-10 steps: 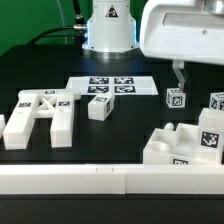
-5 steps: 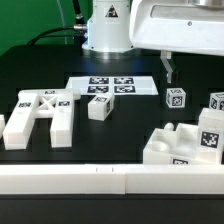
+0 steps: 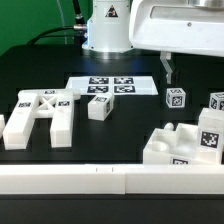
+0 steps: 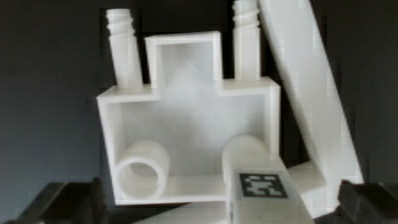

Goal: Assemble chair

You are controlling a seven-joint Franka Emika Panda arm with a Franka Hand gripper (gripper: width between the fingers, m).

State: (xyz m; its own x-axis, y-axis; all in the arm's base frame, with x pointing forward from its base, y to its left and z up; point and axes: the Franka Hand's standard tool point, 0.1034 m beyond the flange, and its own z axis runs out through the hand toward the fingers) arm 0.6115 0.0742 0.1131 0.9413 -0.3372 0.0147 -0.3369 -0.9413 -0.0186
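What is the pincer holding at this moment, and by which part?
Nothing is held: the pincer hangs open above the table, apart from the chair parts.

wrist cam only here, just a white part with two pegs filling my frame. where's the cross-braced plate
Observer: The cross-braced plate lies flat at the exterior view's left, well away from the gripper, which is at the exterior view's right.
Operator: anything near the fingers
Observer: A small tagged cube shows just below them in the exterior view, clear of them. Nothing is held.
Operator: what's in the middle then
Observer: The marker board lies flat in front of the robot base.
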